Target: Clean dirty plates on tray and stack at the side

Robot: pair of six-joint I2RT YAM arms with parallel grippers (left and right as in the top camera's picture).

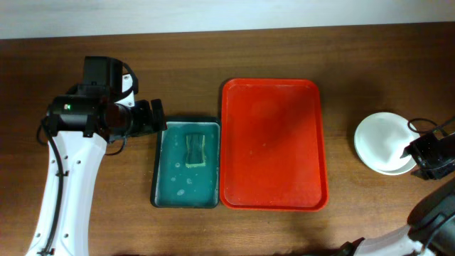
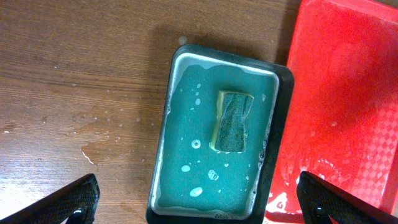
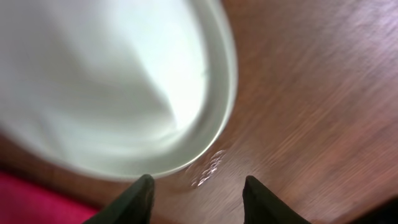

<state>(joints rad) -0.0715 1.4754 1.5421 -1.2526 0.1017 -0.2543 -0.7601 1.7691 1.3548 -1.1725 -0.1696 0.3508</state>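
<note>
The red tray (image 1: 274, 146) lies in the middle of the table with no plates on it; part of it shows in the left wrist view (image 2: 348, 93). The white plates (image 1: 382, 142) sit stacked on the table to the tray's right; the top plate fills the upper left of the right wrist view (image 3: 106, 81), blurred. My right gripper (image 1: 419, 153) is open and empty at the stack's right edge (image 3: 196, 199). My left gripper (image 1: 153, 117) is open and empty above the teal basin's near end (image 2: 199, 205).
A dark teal basin (image 1: 186, 171) of soapy water stands left of the tray, with a green sponge (image 1: 193, 151) in it (image 2: 233, 121). Water drops lie on the wood left of the basin (image 2: 93, 152).
</note>
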